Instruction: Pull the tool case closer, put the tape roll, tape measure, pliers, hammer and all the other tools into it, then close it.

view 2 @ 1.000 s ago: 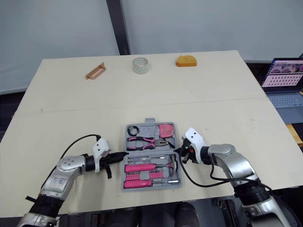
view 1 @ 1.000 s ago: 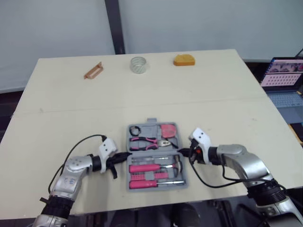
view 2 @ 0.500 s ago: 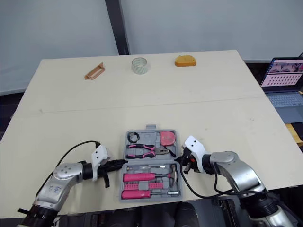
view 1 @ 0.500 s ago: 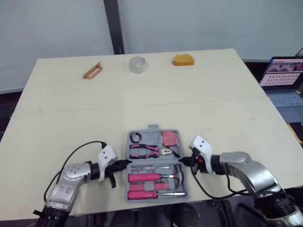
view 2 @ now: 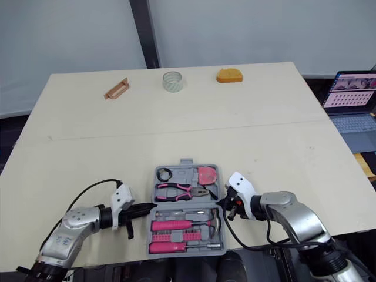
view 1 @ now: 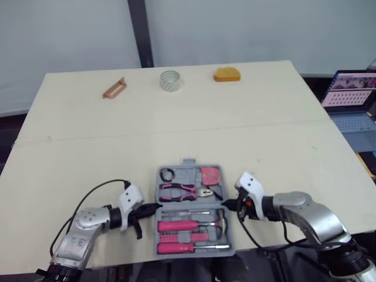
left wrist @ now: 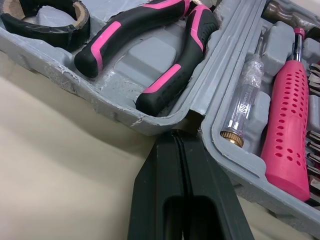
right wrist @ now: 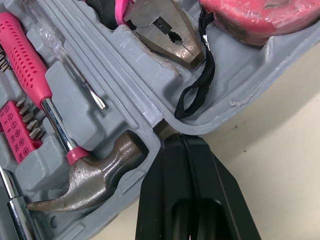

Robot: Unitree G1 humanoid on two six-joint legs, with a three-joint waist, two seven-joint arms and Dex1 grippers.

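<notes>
The grey tool case (view 1: 184, 165) lies open flat near the table's front edge. Its far half holds a black tape roll (left wrist: 45, 22), pink-handled pliers (view 1: 182, 191) and a pink tape measure (right wrist: 250, 17). Its near half holds a pink and a clear screwdriver, bits and a hammer (right wrist: 95, 182). My left gripper (left wrist: 181, 135) is shut, its tip pressed into the hinge notch on the case's left side. My right gripper (right wrist: 182, 137) is shut too, its tip against the hinge notch on the right side. Both rest low on the table.
At the table's far edge lie a clear tape roll (view 1: 171, 80), an orange block (view 1: 227, 74) and a brown handle-like piece (view 1: 114, 88). A laptop (view 1: 351, 97) stands off the table to the right. The case's near edge is close to the table's front edge.
The open case has slid toward the table's front edge, with both shut grippers moving back alongside its hinge. The far objects stayed put.
</notes>
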